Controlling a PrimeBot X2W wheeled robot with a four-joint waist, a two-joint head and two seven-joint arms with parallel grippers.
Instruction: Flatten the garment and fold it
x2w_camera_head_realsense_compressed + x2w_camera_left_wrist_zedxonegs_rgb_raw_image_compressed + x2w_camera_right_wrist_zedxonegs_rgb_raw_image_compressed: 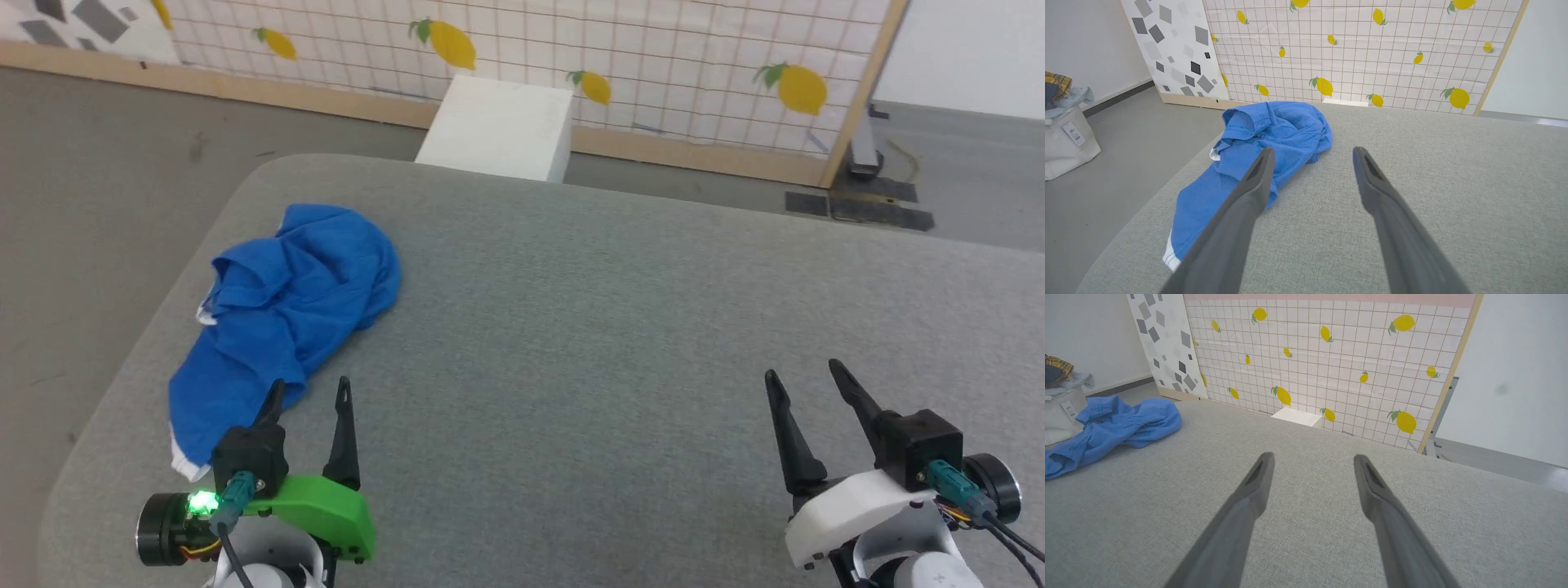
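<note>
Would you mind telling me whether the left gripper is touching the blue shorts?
Cannot tell. In the left wrist view one finger of the left gripper overlaps the shorts, but no contact or gap shows plainly.

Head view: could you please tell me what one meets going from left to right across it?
Blue shorts → white box → right gripper. The left gripper overlaps the shorts, so it is left out.
</note>
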